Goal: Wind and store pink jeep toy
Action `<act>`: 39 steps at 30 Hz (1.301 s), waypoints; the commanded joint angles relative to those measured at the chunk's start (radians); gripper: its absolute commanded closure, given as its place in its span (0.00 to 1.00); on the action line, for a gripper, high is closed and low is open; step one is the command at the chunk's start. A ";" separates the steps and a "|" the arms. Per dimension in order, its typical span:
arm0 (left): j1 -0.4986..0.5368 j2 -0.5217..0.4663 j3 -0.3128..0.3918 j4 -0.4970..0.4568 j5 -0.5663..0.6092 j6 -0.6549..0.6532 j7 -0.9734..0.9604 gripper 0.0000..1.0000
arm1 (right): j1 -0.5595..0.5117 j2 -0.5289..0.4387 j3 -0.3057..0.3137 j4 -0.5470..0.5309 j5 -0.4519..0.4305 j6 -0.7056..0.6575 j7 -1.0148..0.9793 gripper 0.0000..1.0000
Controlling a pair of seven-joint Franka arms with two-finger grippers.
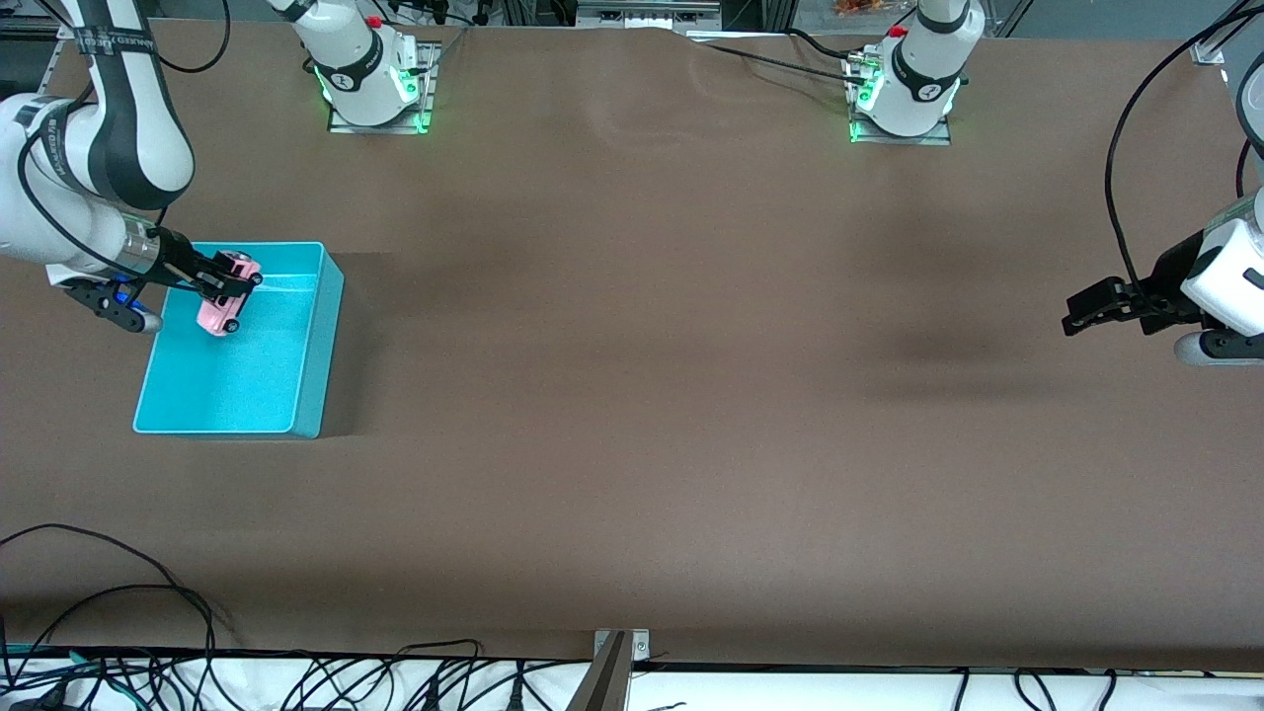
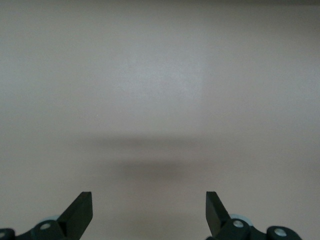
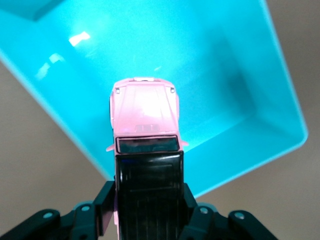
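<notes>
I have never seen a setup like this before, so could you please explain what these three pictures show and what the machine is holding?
Two robot arms stand at a brown table. The wide picture comes from a high camera facing them; the other two come from cameras on each arm's wrist.

The right gripper has its fingers shut on the pink jeep toy, a small car with a black roof. It holds the toy in the air over the turquoise bin, which sits at the right arm's end of the table. The right wrist view looks down along the toy into the bin.

The left gripper waits open over bare table at the left arm's end, holding nothing. Its wrist view shows only its two fingers and the tabletop.
</notes>
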 commanded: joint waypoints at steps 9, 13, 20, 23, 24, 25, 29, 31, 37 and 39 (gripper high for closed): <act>-0.002 0.003 -0.002 0.006 0.006 0.004 0.006 0.00 | -0.048 0.128 -0.022 -0.029 0.008 0.192 -0.109 1.00; -0.002 0.003 -0.002 0.006 0.006 0.004 0.006 0.00 | -0.065 0.164 -0.022 -0.048 0.004 0.257 -0.138 1.00; -0.002 0.003 -0.002 0.005 0.006 0.005 0.006 0.00 | -0.072 0.187 -0.027 -0.069 0.005 0.263 -0.189 1.00; -0.003 0.003 -0.002 0.005 0.006 0.005 0.006 0.00 | -0.074 0.201 -0.027 -0.069 0.007 0.263 -0.189 0.95; -0.003 0.003 -0.002 0.005 0.006 0.005 0.006 0.00 | -0.074 0.202 -0.027 -0.071 0.007 0.265 -0.191 0.93; -0.003 0.003 -0.002 0.005 0.006 0.005 0.006 0.00 | -0.077 0.202 -0.027 -0.075 0.007 0.265 -0.191 0.93; -0.005 0.003 -0.003 0.005 0.006 0.005 0.004 0.00 | -0.088 0.205 -0.028 -0.086 0.007 0.265 -0.191 0.89; -0.006 0.003 -0.003 0.005 0.006 0.005 0.006 0.00 | -0.094 0.210 -0.028 -0.091 0.007 0.266 -0.191 0.83; -0.005 0.002 -0.003 0.005 0.006 0.007 0.006 0.00 | -0.095 0.227 -0.027 -0.095 0.005 0.301 -0.186 0.52; -0.005 0.003 -0.003 0.005 0.006 0.007 0.006 0.00 | -0.094 0.227 -0.027 -0.098 0.007 0.309 -0.181 0.33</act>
